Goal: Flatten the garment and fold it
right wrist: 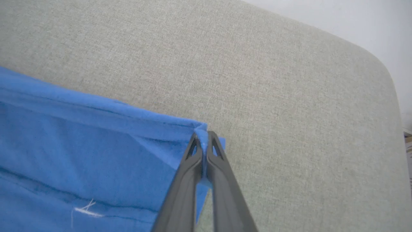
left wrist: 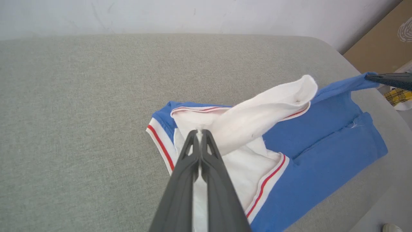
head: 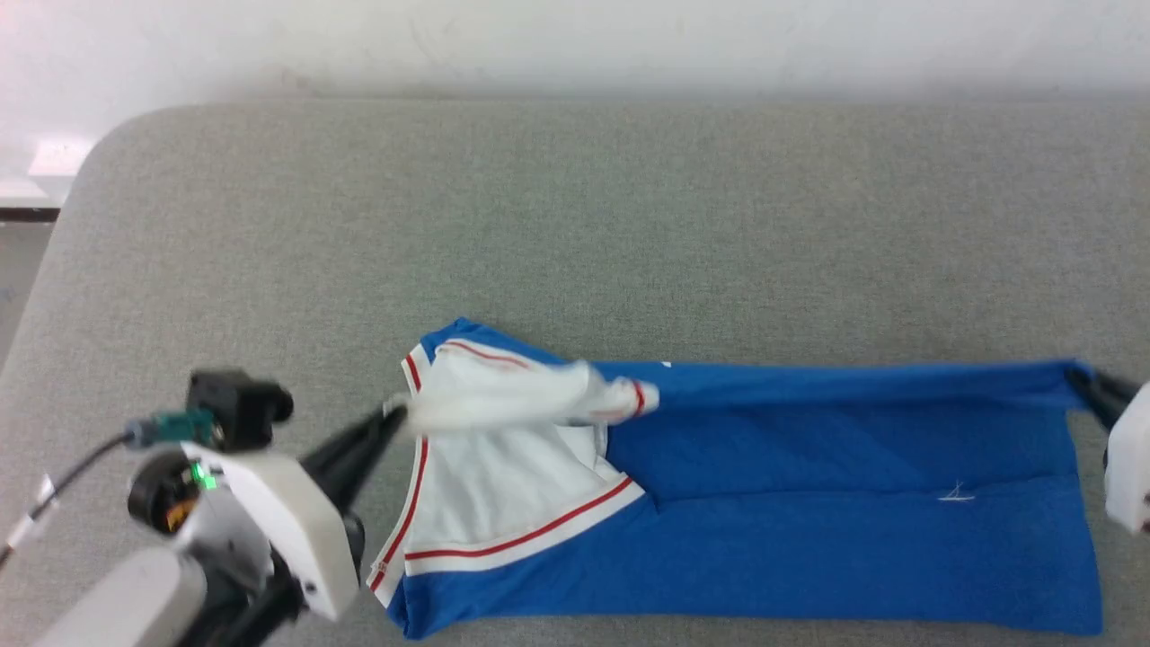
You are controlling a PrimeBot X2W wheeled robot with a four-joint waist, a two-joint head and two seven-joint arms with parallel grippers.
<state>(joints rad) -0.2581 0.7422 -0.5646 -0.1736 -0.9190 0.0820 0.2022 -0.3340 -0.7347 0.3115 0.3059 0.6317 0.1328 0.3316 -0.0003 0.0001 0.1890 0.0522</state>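
Observation:
The garment point(head: 809, 503) is a royal-blue T-shirt with white sleeves and red-and-white stripe trim, lying lengthwise across the grey cushion. My left gripper point(head: 395, 415) is shut on white sleeve fabric at the shirt's left end; in the left wrist view the left gripper point(left wrist: 200, 132) pinches the garment point(left wrist: 322, 151) where a white sleeve lifts and drapes to the right. My right gripper point(head: 1083, 382) is shut on the blue hem corner at the far right. The right wrist view shows the right gripper point(right wrist: 203, 135) clamped on that corner of the garment point(right wrist: 80, 151). Its lettering is hidden.
The grey upholstered cushion point(head: 575, 207) has much bare surface behind the shirt, with a rounded back-left corner and a pale wall behind. A brown cardboard box point(left wrist: 383, 42) and a yellow checked item point(left wrist: 399, 95) lie beyond the cushion's right end.

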